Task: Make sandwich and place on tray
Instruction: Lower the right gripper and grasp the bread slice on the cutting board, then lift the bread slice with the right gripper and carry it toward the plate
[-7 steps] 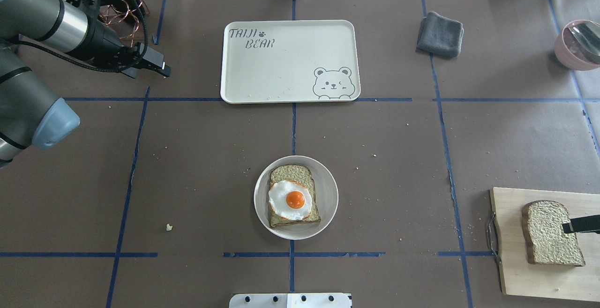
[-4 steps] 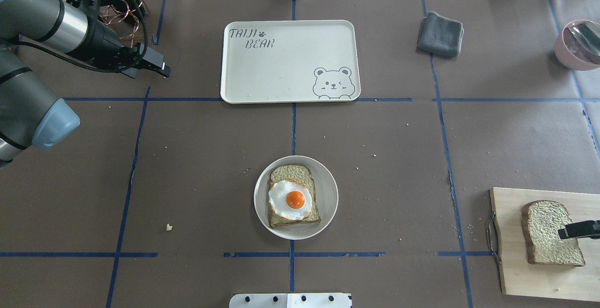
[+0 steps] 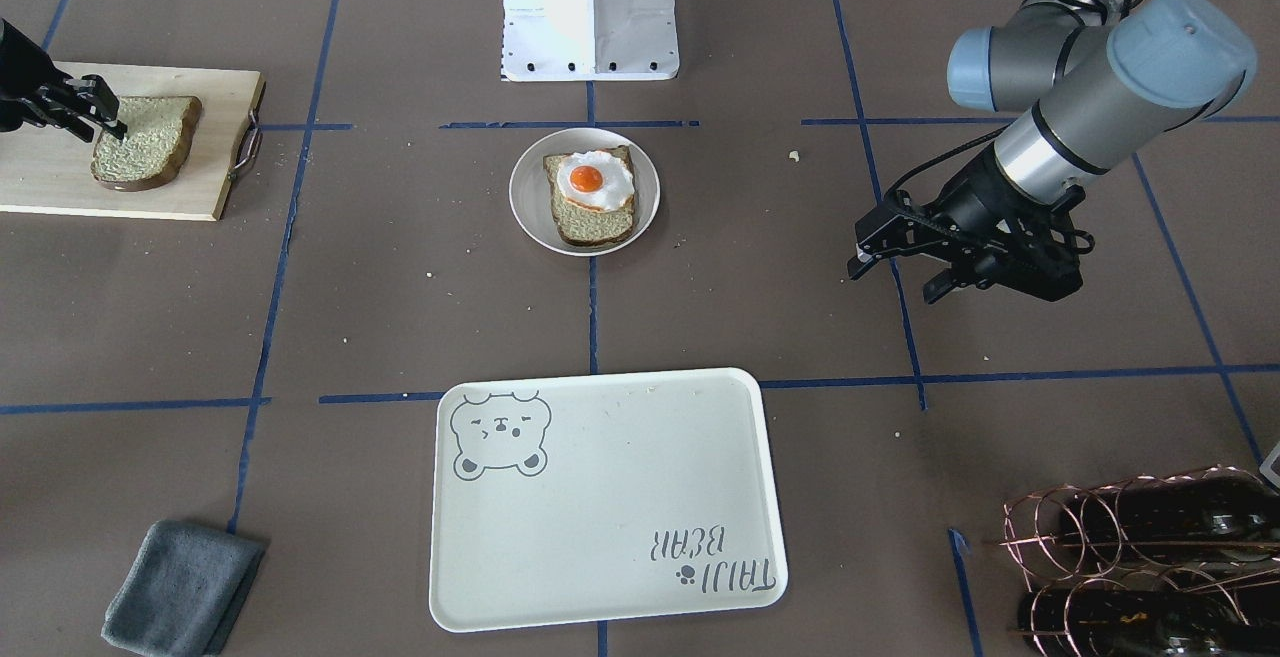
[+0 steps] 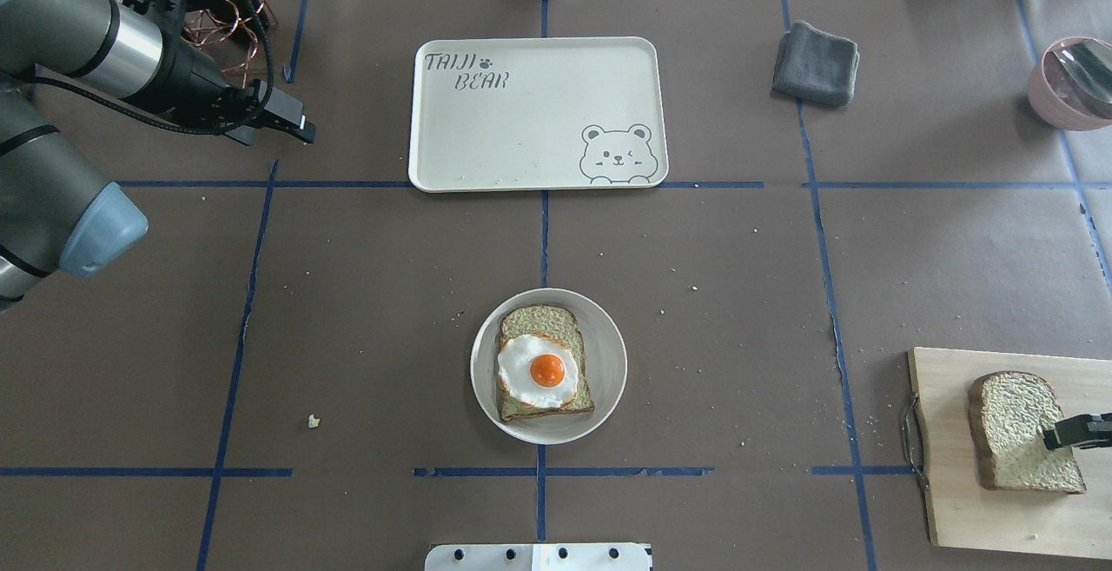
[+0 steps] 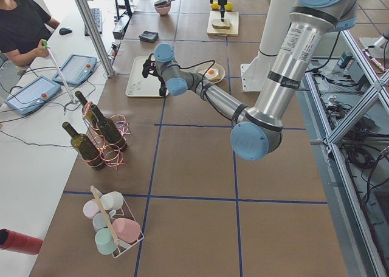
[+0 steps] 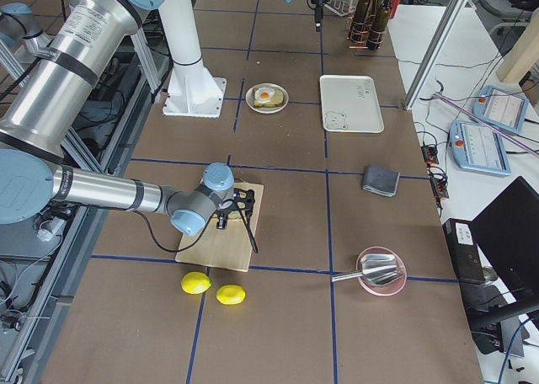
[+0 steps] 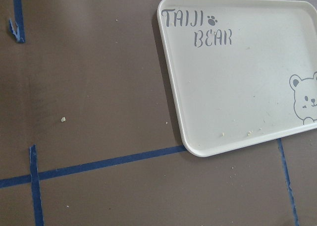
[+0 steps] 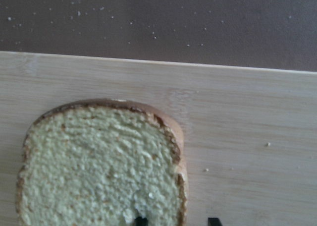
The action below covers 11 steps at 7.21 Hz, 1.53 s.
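A small white plate [image 4: 610,354] near the table's middle holds one bread slice [image 4: 540,322] with a fried egg [image 4: 539,369] on top. A second bread slice [image 4: 1008,419] lies on the wooden cutting board [image 4: 973,519] at the right. My right gripper [image 4: 1055,434] is open and low over that slice. In the right wrist view one fingertip [image 8: 141,220] is on the slice [image 8: 99,166] and the other is on the board beside the crust. The cream tray [image 4: 521,119] lies bare at the far middle. My left gripper [image 4: 300,128] is open and empty, left of the tray.
A folded grey cloth [image 4: 817,63] lies right of the tray. A pink bowl [image 4: 1064,84] with a metal scoop is at the far right. Wine bottles in a copper rack [image 3: 1140,547] stand beyond my left arm. Two lemons [image 6: 195,283] lie beside the cutting board.
My right gripper has moved a little toward the near edge of the slice and come lower over it. The left arm, plate and tray have not moved.
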{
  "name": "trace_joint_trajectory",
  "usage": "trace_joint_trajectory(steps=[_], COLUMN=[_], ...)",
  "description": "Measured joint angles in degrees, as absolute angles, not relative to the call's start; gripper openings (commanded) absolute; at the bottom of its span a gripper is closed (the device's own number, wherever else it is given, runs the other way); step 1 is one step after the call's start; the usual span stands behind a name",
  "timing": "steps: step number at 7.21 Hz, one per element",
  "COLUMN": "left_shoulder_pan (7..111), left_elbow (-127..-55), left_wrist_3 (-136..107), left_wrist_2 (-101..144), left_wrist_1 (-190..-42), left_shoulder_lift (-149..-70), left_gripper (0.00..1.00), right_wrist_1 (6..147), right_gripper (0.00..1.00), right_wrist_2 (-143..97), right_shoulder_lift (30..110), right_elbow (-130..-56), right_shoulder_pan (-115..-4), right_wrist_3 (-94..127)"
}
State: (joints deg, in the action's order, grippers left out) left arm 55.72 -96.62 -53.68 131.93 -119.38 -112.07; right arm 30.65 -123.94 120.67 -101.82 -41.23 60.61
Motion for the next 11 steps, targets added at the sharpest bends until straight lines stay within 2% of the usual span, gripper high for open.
trace_joint_trajectory(steps=[1, 5, 8, 11], left_shoulder_pan=[55.72, 55.72, 55.72, 55.65], left_elbow=[-96.63, -96.26, -96.00, -95.81], left_wrist_3=[-53.64, -53.61, -53.67, -53.70], left_wrist_2=[131.94, 131.99, 132.01, 132.05], left_wrist_1=[-119.61, -120.62, -120.71, -120.75], left_shoulder_lift=[-111.78, -111.37, -111.36, -111.36], left_gripper=[1.00, 1.00, 1.00, 1.00], right_wrist_1=[30.52, 28.54, 27.62, 27.54], right_gripper=[0.00, 0.00, 0.00, 0.00], right_wrist_2=[-124.01, -124.21, -124.25, -124.40], right_shoulder_lift=[120.67, 120.67, 120.20, 114.34], right_elbow=[-101.80, -102.16, -105.98, -110.58], right_shoulder_pan=[-41.24, -41.44, -42.81, -44.45], right_wrist_3=[60.62, 60.64, 60.64, 64.81])
